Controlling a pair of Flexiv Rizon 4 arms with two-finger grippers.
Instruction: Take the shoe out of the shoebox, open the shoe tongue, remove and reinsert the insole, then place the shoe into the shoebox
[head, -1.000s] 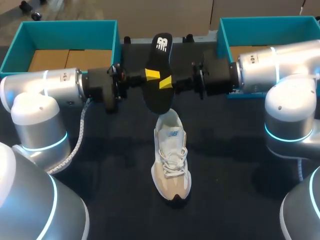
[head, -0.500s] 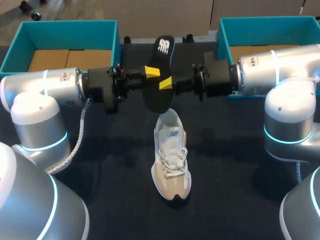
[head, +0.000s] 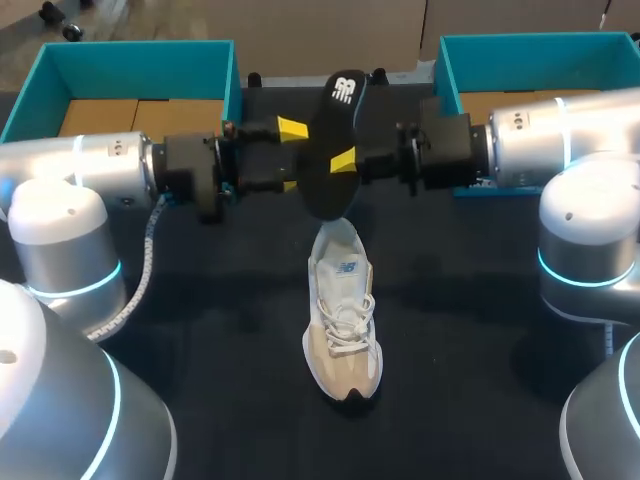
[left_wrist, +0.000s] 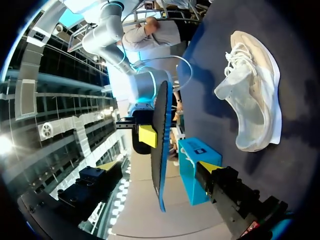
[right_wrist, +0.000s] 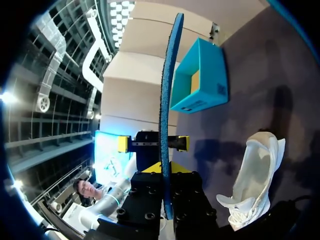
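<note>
The black insole (head: 335, 150) hangs in the air over the table's far middle, above the heel of the beige shoe (head: 343, 310). My right gripper (head: 345, 160) is shut on the insole's middle. In the right wrist view the insole (right_wrist: 167, 95) stands edge-on, clamped in that gripper (right_wrist: 167, 169). My left gripper (head: 290, 155) stands open just left of the insole, touching nothing. From the left wrist the insole (left_wrist: 159, 150) shows its blue edge ahead of the wide open left gripper (left_wrist: 157, 167). The shoe (left_wrist: 252, 100) lies on the dark table, laces up.
A teal shoebox (head: 120, 60) stands at the far left and a second teal box (head: 530, 50) at the far right behind my right arm. The dark table (head: 200, 330) spreads around the shoe.
The left gripper has opened, let go of the insole and begun to draw back to the left. The right gripper still holds the insole, which has shifted slightly right and up.
</note>
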